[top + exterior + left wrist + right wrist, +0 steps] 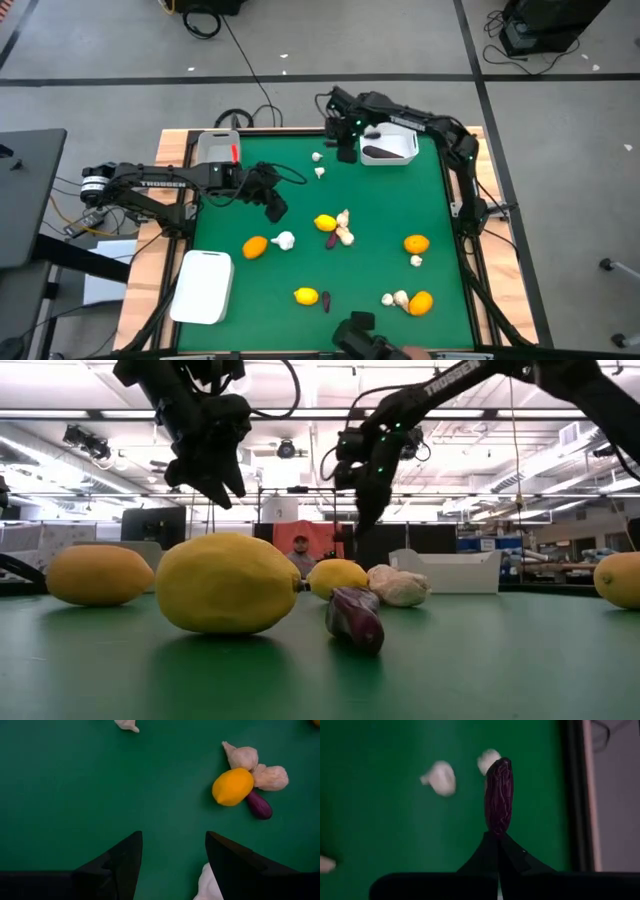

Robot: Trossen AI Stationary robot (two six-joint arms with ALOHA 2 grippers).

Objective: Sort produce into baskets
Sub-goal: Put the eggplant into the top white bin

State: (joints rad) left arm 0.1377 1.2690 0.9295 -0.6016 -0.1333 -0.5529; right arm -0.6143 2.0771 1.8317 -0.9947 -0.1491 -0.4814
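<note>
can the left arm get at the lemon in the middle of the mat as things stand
Probably yes. The left gripper hangs open and empty above bare mat. The lemon lies uncovered, though garlic bulbs and an eggplant touch it.

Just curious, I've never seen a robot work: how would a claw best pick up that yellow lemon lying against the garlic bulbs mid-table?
From above, across the yellow oval lemon's narrow middle, fingers on its two bare long sides. Garlic bulbs and a purple piece crowd one end.

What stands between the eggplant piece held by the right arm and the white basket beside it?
Nothing visible. The right gripper, jaws shut on the purple eggplant piece, hangs above the mat just beside the white basket. Only bare green mat lies between them; two garlic bulbs lie on the other side.
</note>
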